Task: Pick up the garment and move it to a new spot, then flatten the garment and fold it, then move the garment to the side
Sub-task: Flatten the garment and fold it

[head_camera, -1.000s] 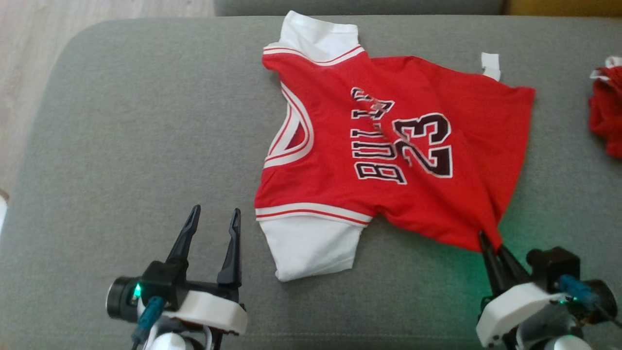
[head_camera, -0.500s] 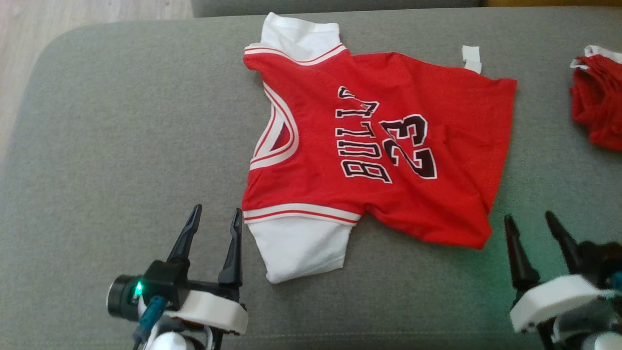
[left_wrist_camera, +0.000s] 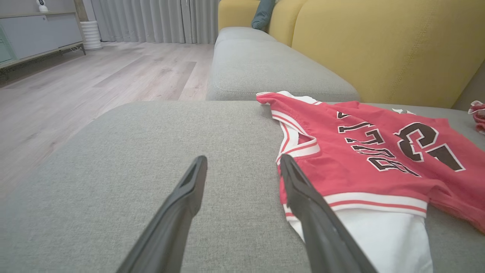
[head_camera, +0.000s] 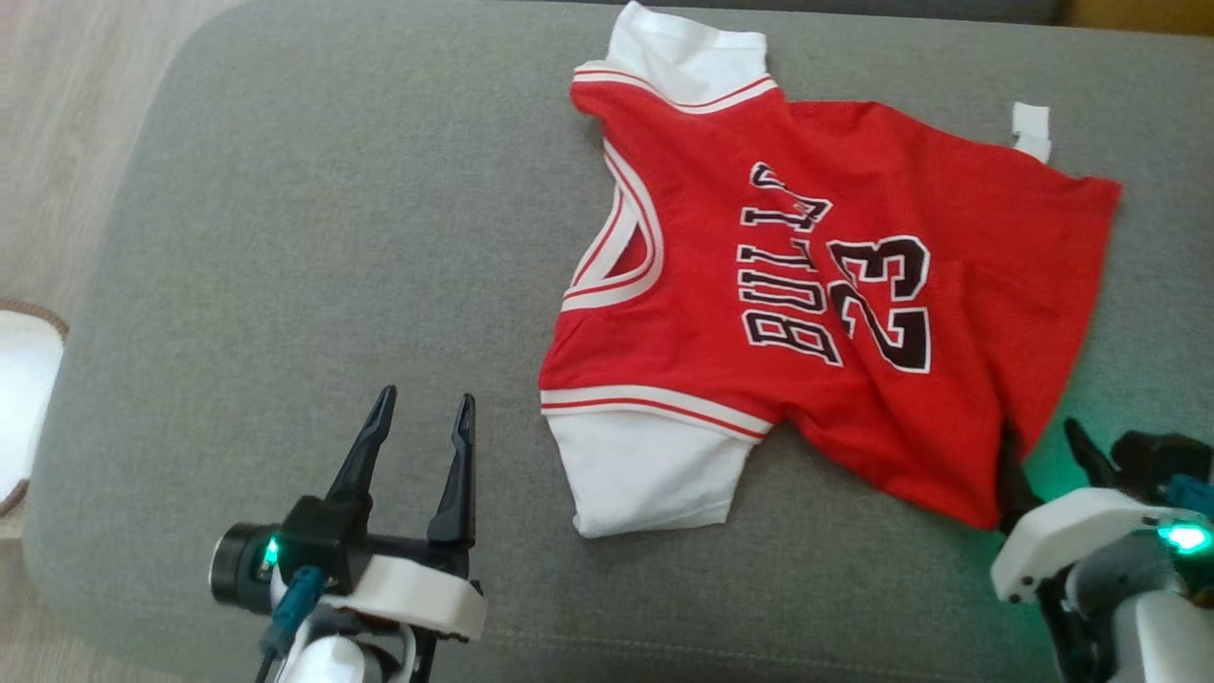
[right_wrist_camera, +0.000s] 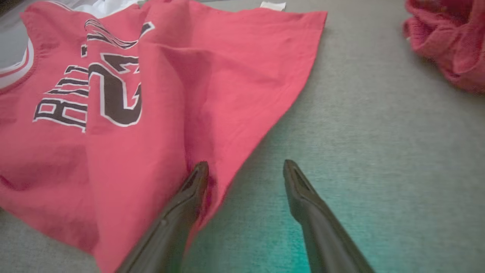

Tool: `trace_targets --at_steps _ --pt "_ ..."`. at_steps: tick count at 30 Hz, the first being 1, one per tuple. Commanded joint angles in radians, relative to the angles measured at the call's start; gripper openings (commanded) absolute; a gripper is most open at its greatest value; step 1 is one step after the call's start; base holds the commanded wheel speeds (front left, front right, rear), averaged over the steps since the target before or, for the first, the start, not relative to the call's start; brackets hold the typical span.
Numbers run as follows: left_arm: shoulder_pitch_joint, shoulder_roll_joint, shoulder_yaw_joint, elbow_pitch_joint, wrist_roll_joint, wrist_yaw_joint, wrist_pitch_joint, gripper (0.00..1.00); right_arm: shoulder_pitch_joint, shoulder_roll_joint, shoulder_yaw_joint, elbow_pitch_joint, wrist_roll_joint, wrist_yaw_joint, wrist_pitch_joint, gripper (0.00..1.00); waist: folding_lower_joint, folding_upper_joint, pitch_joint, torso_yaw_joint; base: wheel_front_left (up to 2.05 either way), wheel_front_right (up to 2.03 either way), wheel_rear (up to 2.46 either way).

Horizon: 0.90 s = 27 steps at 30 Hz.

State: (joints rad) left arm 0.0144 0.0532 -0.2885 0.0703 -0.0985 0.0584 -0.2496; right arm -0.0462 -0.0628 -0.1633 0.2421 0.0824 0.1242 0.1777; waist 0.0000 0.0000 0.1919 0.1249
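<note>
While the red basketball jersey with white sleeves point(head_camera: 816, 285) lies spread right of centre on the grey fabric sofa cushion point(head_camera: 313, 237), a ridge creases its near right corner, so flattening seems unfinished, and folding and moving aside remain. Both the left gripper point(head_camera: 424, 406), beside the near sleeve, and the right gripper point(head_camera: 1040, 436), at the near right hem, gape empty. What may be a round woven-rimmed basket point(head_camera: 59, 330) at the left edge is cut off, contents unseen.

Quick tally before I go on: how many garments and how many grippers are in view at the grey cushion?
Garments: 2 (red jersey spread on the cushion; crumpled red garment lying apart from it)
Grippers: 2 (left gripper and right gripper, both open)
Total: 4
</note>
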Motion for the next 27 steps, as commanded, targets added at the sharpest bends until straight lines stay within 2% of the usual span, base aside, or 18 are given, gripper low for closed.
trace_targets --at_steps 1,2,3,4,6,7,8,9,15,21,27 --pt "-0.033 -0.002 0.026 -0.031 -0.004 0.006 -0.012 1.0 -0.035 0.001 0.039 -0.019 0.014 0.007 0.005 1.0 0.0 0.0 0.004 0.008 0.0 0.0 0.0" --pt "-0.033 -0.002 0.026 -0.032 -0.005 0.007 -0.012 1.0 -0.036 0.002 0.049 -0.011 0.024 0.007 0.009 1.0 0.0 0.0 0.005 0.009 0.0 0.0 0.0" --pt "-0.033 -0.002 0.026 -0.033 -0.005 0.008 -0.012 1.0 -0.037 0.003 0.059 -0.004 0.034 0.007 0.013 0.85 0.0 0.0 0.006 0.01 0.0 0.0 0.0" --pt "-0.032 -0.002 0.027 -0.033 -0.006 0.009 -0.012 1.0 -0.04 0.003 0.069 0.001 0.043 0.007 0.014 0.57 0.0 0.0 0.006 0.009 0.0 0.0 0.0" --pt "-0.032 -0.003 0.029 -0.034 -0.007 0.011 -0.012 1.0 -0.048 0.003 0.083 0.011 0.055 0.007 0.013 0.25 0.0 0.0 0.006 0.004 0.0 0.0 0.0" --pt "-0.033 -0.003 0.029 -0.034 -0.006 0.011 -0.012 1.0 -0.053 0.002 0.088 0.015 0.059 0.007 0.01 0.05 0.0 0.0 0.005 0.0 0.0 0.0 0.0" --pt "-0.033 -0.003 0.029 -0.034 -0.006 0.011 -0.012 1.0 -0.053 0.002 0.088 0.015 0.059 0.007 0.01 0.05 0.0 0.0 0.005 0.0 0.0 0.0 0.0" --pt "-0.033 -0.003 0.029 -0.034 -0.006 0.011 -0.012 1.0 -0.059 0.0 0.088 0.016 0.06 0.007 0.004 0.0 0.0 0.0 0.004 -0.004 0.0 0.0 0.0" --pt "-0.028 -0.003 0.034 -0.038 -0.004 0.013 -0.012 1.0 -0.077 -0.037 0.054 -0.045 0.035 0.007 -0.021 0.0 0.0 0.0 0.0 -0.039 0.0 0.0 0.0" --pt "-0.032 -0.003 0.027 -0.039 -0.004 0.013 -0.012 1.0 -0.094 -0.121 0.001 -0.107 0.002 0.007 0.046 0.0 0.0 0.0 0.007 -0.059 0.0 0.0 0.0" --pt "-0.043 -0.003 0.024 -0.04 -0.005 0.013 -0.012 1.0 -0.139 -0.19 -0.041 -0.076 -0.027 0.007 0.101 0.0 0.0 0.0 0.025 -0.058 0.0 0.0 0.0"
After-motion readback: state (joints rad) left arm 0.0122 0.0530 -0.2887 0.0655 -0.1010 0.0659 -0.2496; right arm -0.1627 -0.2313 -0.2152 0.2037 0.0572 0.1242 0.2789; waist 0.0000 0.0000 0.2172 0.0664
